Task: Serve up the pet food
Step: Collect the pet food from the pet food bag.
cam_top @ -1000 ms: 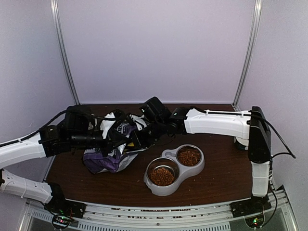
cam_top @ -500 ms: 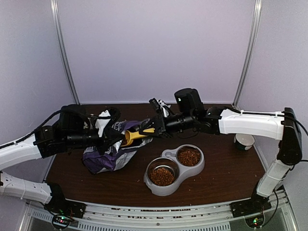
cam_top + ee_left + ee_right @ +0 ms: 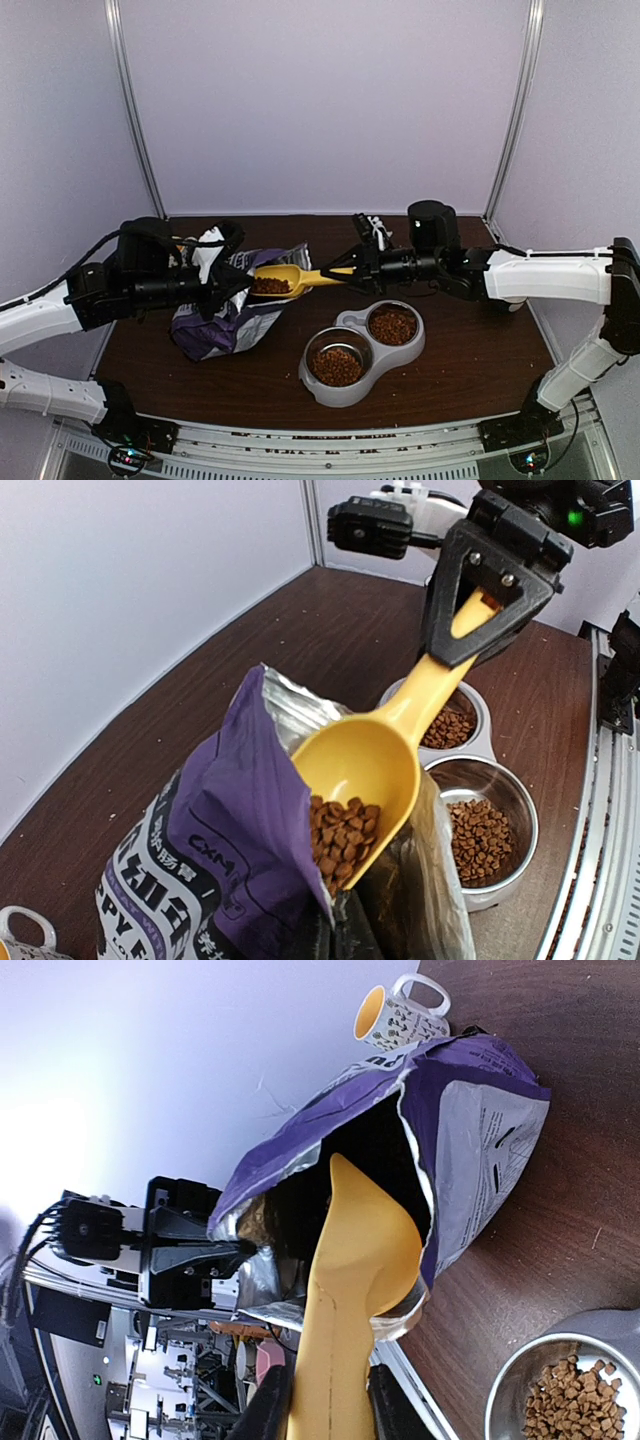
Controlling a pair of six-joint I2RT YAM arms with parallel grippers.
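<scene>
The right tool [image 3: 352, 268] was closed on the very end of the yellow scoop's [image 3: 285, 280] handle, the jaws clamped tight on either side of it in the right wrist view. The left tool [image 3: 218, 290] appeared pinched shut on the foil rim of the purple bag [image 3: 225, 325], holding its mouth open.

The main risk was a spill. In the left wrist view the pet food [image 3: 342, 842] lay heaped toward the scoop's front lip, which sat lower than the handle, so a further dip or a jerk on the way across would likely tip pellets back into the bag or onto the surface [image 3: 450, 360]. With the grip at the handle's tip, the loaded bowl end hung out on a long lever and could swivel in the jaws. The scoop also sat close to the bag's rim, so a careless pull might snag the foil and drag the bag over. Both cups of the double bowl [image 3: 330, 398] already held kibble, so more could overflow.

The scooped pet food sat at the far end of the scoop from the right tool, a full handle away, just over the bag's mouth and near the left tool. The double bowl stood on the surface below the right tool, nearer the arm bases.
</scene>
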